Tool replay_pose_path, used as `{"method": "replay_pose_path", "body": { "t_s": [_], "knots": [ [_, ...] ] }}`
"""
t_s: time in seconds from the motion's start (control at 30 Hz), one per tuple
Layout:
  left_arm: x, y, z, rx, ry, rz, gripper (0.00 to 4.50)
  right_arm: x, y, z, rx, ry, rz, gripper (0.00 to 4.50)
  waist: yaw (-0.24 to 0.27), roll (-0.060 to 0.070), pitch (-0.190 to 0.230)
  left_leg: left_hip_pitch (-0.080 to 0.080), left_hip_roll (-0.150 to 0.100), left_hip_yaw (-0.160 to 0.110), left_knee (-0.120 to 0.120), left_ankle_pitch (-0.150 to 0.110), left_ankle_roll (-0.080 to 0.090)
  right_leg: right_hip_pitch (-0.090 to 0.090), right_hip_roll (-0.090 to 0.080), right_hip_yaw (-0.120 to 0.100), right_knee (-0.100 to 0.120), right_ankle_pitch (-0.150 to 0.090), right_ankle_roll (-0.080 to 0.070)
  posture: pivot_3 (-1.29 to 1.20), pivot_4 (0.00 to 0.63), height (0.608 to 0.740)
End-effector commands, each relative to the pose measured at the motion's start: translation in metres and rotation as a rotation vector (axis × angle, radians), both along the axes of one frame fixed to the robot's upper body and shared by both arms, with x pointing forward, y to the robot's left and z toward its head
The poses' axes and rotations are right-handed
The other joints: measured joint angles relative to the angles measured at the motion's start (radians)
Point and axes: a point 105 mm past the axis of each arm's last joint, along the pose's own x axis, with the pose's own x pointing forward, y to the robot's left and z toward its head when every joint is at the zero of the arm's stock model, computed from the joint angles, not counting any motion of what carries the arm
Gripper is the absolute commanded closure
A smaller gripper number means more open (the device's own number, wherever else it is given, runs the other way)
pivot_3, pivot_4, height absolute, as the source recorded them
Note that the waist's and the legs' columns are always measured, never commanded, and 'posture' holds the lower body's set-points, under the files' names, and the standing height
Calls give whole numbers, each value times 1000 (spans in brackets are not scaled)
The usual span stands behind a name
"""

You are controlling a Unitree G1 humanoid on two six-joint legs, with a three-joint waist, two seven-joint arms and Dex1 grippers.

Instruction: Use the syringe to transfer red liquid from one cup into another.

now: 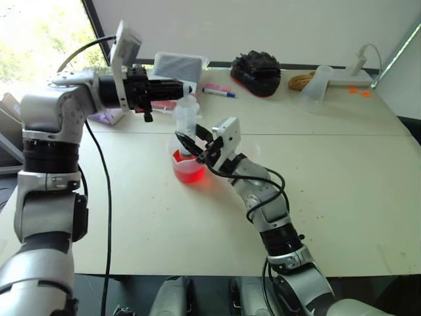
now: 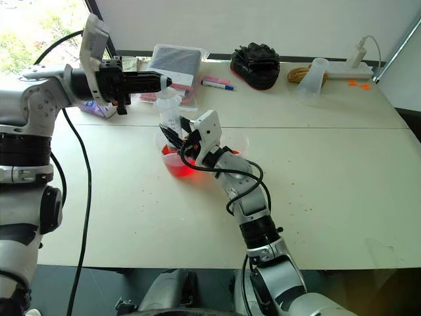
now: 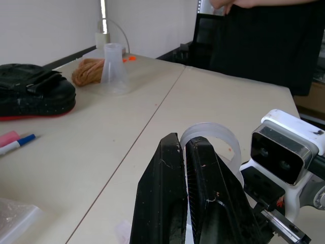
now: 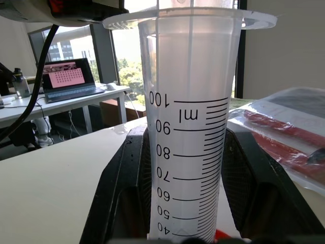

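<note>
Syringe (image 1: 187, 125) stands upright, tip in the red-filled beaker (image 1: 189, 166) mid-table, barrel clamped by right gripper (image 1: 195, 146). Left gripper (image 1: 181, 87), level and closed, pinches its plunger. Cream table (image 1: 329, 184), white wall behind.

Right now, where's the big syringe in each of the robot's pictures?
Left eye view: syringe stands upright mid-table, tip down in the beaker of red liquid.
Right eye view: same spot, left of centre.
Left wrist view: its clear plunger top shows between the left gripper's fingers.
Right wrist view: its marked barrel stands between the right tool's fingers.
Shared landmark: the black pad, back of the table.
</note>
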Motion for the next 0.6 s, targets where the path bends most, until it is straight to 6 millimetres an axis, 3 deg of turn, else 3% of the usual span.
{"method": "replay_pose_path", "body": {
  "t_s": [0.03, 0.4, 0.6],
  "knots": [
    [-21, -3, 54, -89, -191, -44, 4444, -11, 20, -20, -56, 31, 71, 3162, 0, 0, 0, 0, 0, 0, 0, 0, 0, 0, 0, 0, 0, 0, 0, 0, 150, 740],
    [-27, -3, 56, -90, -194, -45, 4444, -11, 22, -23, -63, 27, 73, 3162, 0, 0, 0, 0, 0, 0, 0, 0, 0, 0, 0, 0, 0, 0, 0, 0, 150, 740],
    [-23, 3, 43, -61, -159, -11, 4444, -10, 22, -20, -59, 21, 73, 3162, 0, 0, 0, 0, 0, 0, 0, 0, -1, 0, 0, 0, 0, 0, 0, 0, 150, 740]
  ]
}}
